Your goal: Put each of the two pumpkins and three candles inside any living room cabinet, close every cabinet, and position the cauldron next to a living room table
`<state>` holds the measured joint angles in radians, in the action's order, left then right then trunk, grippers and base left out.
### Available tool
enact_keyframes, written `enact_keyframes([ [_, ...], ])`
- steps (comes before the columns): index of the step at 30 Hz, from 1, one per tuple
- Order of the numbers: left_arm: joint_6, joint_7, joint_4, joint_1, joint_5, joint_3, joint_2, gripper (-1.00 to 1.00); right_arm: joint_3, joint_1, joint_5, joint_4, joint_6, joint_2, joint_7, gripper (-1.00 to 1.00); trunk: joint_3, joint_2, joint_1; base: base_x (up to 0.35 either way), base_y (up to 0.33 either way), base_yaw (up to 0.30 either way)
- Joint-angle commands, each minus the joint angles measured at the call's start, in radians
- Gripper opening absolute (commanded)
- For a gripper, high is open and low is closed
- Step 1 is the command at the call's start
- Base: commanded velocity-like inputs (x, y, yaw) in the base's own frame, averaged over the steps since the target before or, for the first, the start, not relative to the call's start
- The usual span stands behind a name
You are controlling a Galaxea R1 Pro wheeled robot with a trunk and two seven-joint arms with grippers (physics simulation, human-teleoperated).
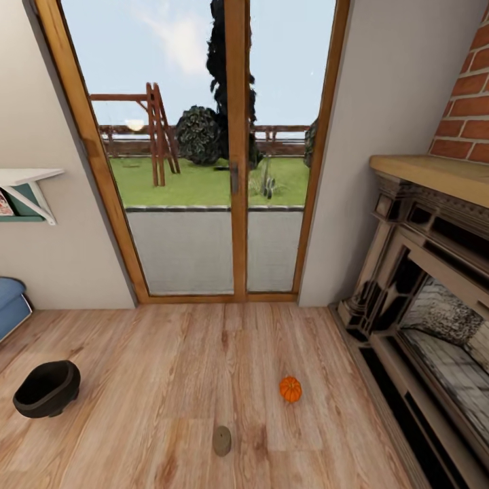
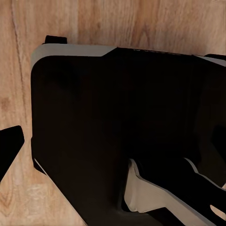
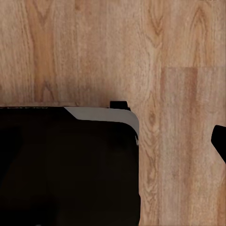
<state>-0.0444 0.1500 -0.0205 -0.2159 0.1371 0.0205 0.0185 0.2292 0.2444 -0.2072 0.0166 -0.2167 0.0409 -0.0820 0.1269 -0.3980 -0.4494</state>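
On my wrist feeds I could not tell whether either gripper's fingers were spread or pressed together. The left wrist view looked down on a large black body with pale grey edging (image 2: 117, 141), apparently the robot's own base, standing on the plank floor (image 2: 94, 21), with a dark tip (image 2: 9, 146) jutting in at one edge of the picture. The right wrist view gave me the same black, grey-edged body (image 3: 66, 165) over the floor and another dark sliver (image 3: 220, 141) at the picture's edge; I couldn't say whether either sliver was a finger.

From the head camera, one pumpkin (image 1: 290, 388) sat upright on the wood floor (image 1: 170, 339), nearer the fireplace side. A candle (image 1: 221, 440), a grey stub, stood on the floor near the pumpkin, closer to me and a little to its left, the two apart. The cauldron (image 1: 46, 388) rested well apart from both, toward the floor's left edge, its wide mouth tilted somewhat toward me. Just beyond it a blue sofa corner (image 1: 10, 302) showed at the left. The ornate dark fireplace (image 1: 421, 292) ran along the right edge under red brick (image 1: 468, 115), and a wood-framed glass door (image 1: 234, 170) stood shut at the far edge of the floor, with a wall shelf (image 1: 27, 193) to its left.
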Motion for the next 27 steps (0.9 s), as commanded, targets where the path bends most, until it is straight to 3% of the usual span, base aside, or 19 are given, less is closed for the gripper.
enact_keyframes([
  [1, -0.005, 0.003, -0.001, 0.000, 0.010, 0.003, 0.000, 1.00, 0.009, 0.001, -0.009, 0.002, -0.004, 0.000, -0.002, 1.00, 0.002, -0.002, -0.001, 0.029, 0.000, 0.000],
  [27, 0.003, 0.010, -0.031, 0.000, 0.013, -0.002, 0.007, 1.00, 0.008, 0.001, -0.011, -0.005, -0.005, 0.003, -0.002, 1.00, 0.002, -0.002, -0.001, 0.003, 0.000, 0.000],
])
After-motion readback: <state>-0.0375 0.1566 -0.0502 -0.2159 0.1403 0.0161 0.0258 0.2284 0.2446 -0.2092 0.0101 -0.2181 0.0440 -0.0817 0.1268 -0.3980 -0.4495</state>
